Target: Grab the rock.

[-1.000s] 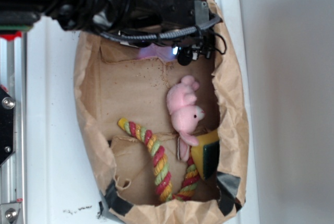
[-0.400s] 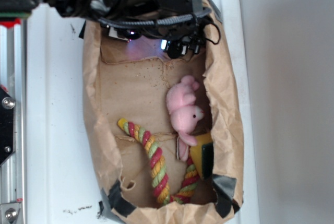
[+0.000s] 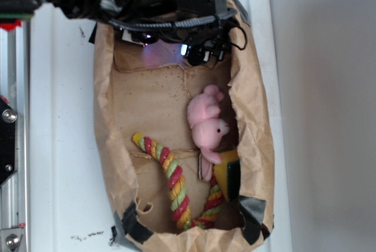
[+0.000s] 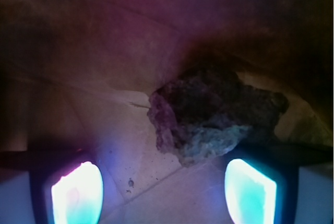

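In the wrist view the rock (image 4: 211,117), a dark rough lump, lies on the brown paper floor just ahead of my gripper (image 4: 163,192). Its near edge sits a little beyond the glowing fingertips (image 4: 77,193), closer to the right one. The jaws stand wide apart with only bare paper between them, so the gripper is open. In the exterior view the gripper (image 3: 176,49) is low inside the top end of the paper bag (image 3: 104,117), under the black arm; the rock is hidden there.
A pink plush bunny (image 3: 207,121) lies mid-bag. A red, yellow and green rope toy (image 3: 175,184) curls along the bottom, beside a yellow-and-green sponge (image 3: 230,175). Crumpled paper walls stand on both sides; a metal rail (image 3: 12,146) runs at the left.
Over the last second the bag's walls were pulled narrower and the arm shifted slightly left and up at the bag's top end. Since 0.4 s ago nothing has visibly moved.
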Motion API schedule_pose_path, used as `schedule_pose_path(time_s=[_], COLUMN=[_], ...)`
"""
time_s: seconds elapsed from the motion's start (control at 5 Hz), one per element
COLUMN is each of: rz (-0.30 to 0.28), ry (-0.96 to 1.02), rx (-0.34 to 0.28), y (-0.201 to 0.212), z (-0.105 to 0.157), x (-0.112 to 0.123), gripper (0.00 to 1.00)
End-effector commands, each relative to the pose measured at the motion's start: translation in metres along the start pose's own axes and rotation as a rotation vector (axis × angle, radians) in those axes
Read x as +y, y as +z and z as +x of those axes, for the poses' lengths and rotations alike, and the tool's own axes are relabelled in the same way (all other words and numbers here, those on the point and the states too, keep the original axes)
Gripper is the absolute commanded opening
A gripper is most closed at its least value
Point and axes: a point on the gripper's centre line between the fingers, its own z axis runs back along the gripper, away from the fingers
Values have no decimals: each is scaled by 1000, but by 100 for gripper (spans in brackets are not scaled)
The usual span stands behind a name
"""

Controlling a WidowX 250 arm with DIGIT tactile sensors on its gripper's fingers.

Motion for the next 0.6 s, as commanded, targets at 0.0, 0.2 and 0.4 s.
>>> schedule_pose_path(time_s=[0.0,0.2,0.4], rz=[-53,-92,-92], ry=[41,39,39], rx=[-51,-83,-83], y=[1,2,2], z=[36,38,38], x=[25,27,27], gripper=[100,100,100])
